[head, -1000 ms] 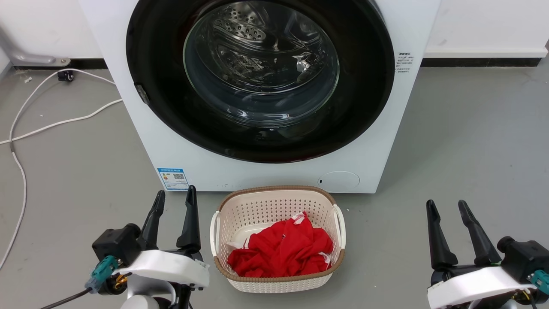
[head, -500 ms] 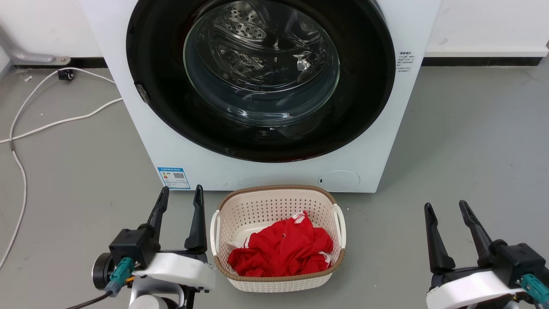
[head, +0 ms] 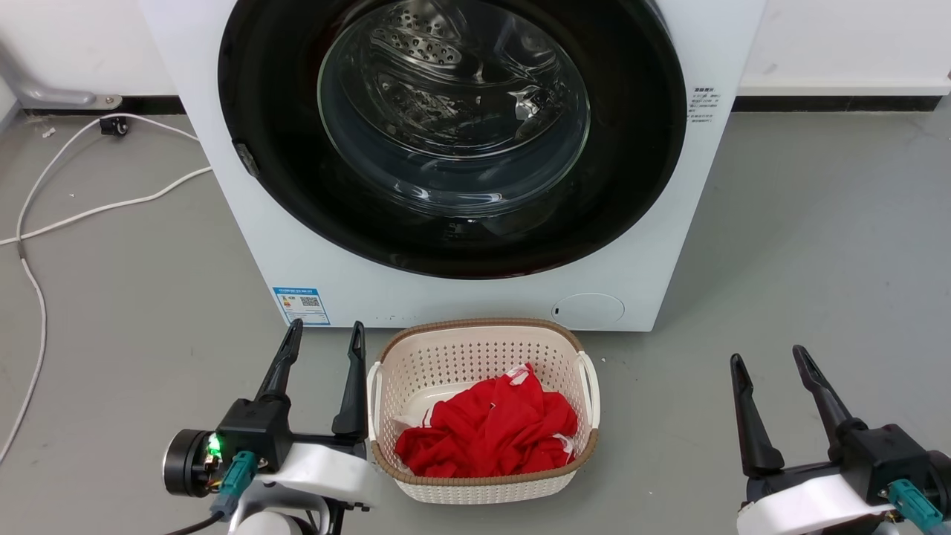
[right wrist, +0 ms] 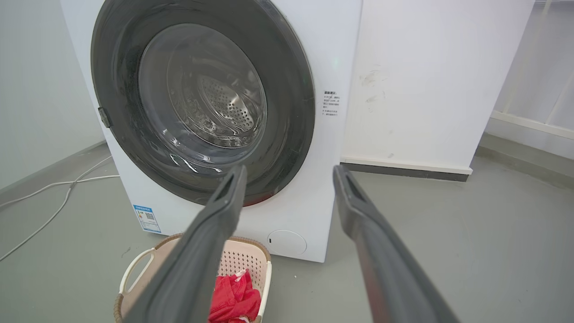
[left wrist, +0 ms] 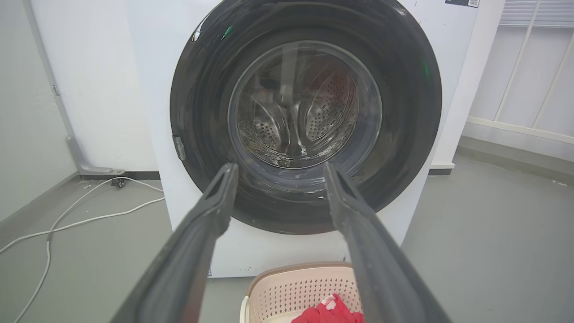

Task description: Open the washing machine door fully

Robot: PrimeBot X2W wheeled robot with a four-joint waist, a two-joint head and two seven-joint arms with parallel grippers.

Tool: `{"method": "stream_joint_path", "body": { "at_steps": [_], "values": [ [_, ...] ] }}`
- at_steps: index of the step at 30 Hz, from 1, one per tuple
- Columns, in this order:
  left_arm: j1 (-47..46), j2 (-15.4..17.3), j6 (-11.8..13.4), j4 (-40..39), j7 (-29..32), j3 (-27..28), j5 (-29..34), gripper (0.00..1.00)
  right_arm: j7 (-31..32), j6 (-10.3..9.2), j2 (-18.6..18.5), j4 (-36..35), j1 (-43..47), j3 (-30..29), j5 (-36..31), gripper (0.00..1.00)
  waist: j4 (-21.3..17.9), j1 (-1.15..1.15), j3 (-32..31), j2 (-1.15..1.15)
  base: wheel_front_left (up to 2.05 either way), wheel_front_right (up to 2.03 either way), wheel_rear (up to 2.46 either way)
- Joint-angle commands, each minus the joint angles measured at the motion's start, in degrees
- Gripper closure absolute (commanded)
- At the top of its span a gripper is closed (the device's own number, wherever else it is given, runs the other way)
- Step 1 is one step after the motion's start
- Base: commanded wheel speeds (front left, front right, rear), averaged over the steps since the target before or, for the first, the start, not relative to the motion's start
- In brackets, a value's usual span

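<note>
Left pincer (head: 328, 325) nearer basket (head: 475, 355) (fingers apart)

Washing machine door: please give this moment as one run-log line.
door shut | left gripper open, empty | right gripper open, empty | basket with red cloth before machine

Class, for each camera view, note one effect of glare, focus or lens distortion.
Head view: white highlights streak the glass centre of the large round glossy black washing machine door, which is otherwise sharp. Left wrist view: the dark two-fingered left gripper looks soft close to the lens. Right wrist view: the big white box-shaped washing machine leans, its sides tapering downward under the wide angle.
</note>
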Motion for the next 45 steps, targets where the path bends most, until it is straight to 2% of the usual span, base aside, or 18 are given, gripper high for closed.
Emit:
{"method": "stream_joint_path", "body": {
  "at_steps": [1, 12, 26, 28, 29, 39, 41, 45],
  "values": [
    [0.2, 0.1, 0.3, -0.3, -0.4, -0.1, 1.2, 0.00, -0.6, -0.04, 0.2, -0.5, 0.5, 0.0, -0.9, 0.00, 0.0, -0.01, 0.0, 0.00, 0.00, 0.00, 0.00],
    [0.4, 0.0, 1.4, -0.7, -1.5, -0.7, 4.9, 0.00, -1.2, -0.04, 0.3, -0.6, 1.2, 0.0, -3.4, 0.00, 0.0, -0.01, 0.2, 0.00, 0.00, 0.00, 0.00],
    [0.8, 0.0, 1.6, -0.3, -1.4, -0.5, 3.9, 0.00, -1.0, -0.04, 0.2, -0.1, 0.9, -0.3, -1.8, 0.00, -0.5, -0.01, 0.3, 0.00, 0.00, 0.00, 0.00],
    [0.8, 0.0, 1.6, -0.3, -1.4, -0.5, 3.9, 0.00, -0.7, -0.04, 0.2, 0.0, 0.8, -0.1, -1.2, 0.88, -0.6, -0.01, 0.3, 0.00, 0.00, 0.00, 0.00],
    [0.8, 0.0, 1.6, -0.3, -1.4, -0.5, 3.9, 0.00, -0.8, -0.04, 0.2, 0.0, 0.8, -0.1, -0.9, 1.00, -0.6, -0.01, 0.3, 0.00, 0.00, 0.00, 0.00],
    [0.7, 0.0, 1.7, -0.2, -1.4, -0.3, 3.7, 0.00, -1.0, -0.04, 0.2, 0.0, 0.5, -0.3, 5.0, 1.00, -0.6, -0.01, 0.4, 0.00, 0.00, 0.00, 0.00],
    [0.7, 0.0, 1.6, -0.1, -1.4, -0.3, 3.6, 0.00, -0.8, -0.04, 0.2, 0.3, 0.4, -0.6, 8.0, 1.00, -0.5, -0.01, 0.5, 0.00, 0.00, 0.00, 0.00],
    [0.8, 0.0, 1.5, -0.1, -1.4, -0.4, 3.5, 0.00, -1.3, -0.03, 0.2, 0.0, -0.2, -1.2, 21.5, 1.00, -0.4, -0.01, 0.5, 0.00, 0.00, 0.00, 0.00]
  ]
}}
